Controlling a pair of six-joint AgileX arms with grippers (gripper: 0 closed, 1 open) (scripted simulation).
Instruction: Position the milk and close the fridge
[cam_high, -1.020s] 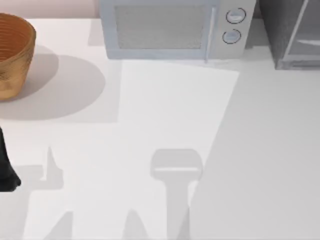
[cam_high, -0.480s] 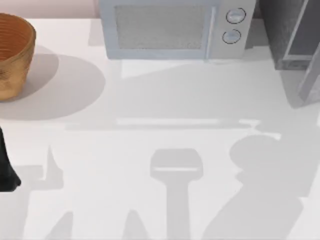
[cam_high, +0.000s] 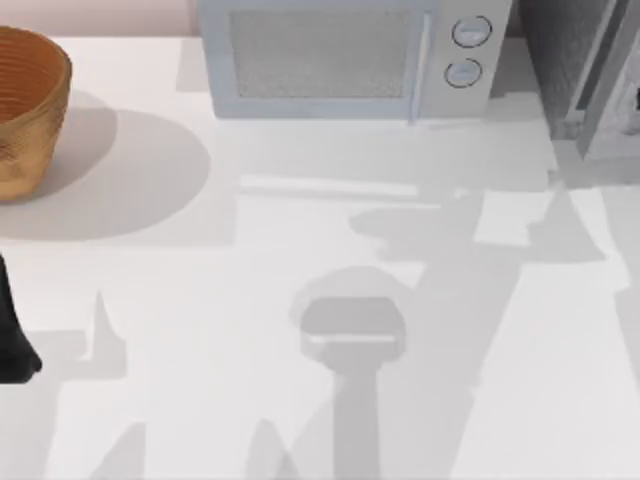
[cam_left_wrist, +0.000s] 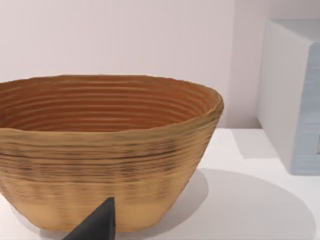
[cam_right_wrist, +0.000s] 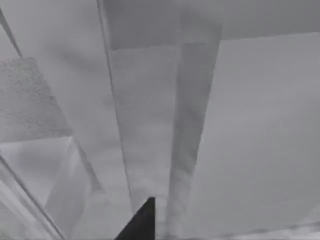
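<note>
The fridge (cam_high: 590, 75) stands at the table's far right corner, about two o'clock from the middle of the top view, with its pale-trimmed door panel swung most of the way toward the cabinet, so I judge the closing step is in hand. The right wrist view looks close along grey panels and an edge strip of the fridge (cam_right_wrist: 145, 125), with a dark fingertip (cam_right_wrist: 142, 222) of the right gripper just at the door surface; that closeness suits a push against the door rather than a grasp, though I cannot tell whether its jaws are open or closed. I cannot make out the milk; if it is already inside, the door hides it. The left arm (cam_high: 12, 335) sits parked at nine o'clock on the table's left edge, and its wrist camera faces the woven basket (cam_left_wrist: 107, 150) at ten o'clock, with the microwave (cam_high: 345, 60) at twelve. One dark fingertip (cam_left_wrist: 97, 225) of the left gripper shows before the basket; its jaws' state cannot be told either.
</note>
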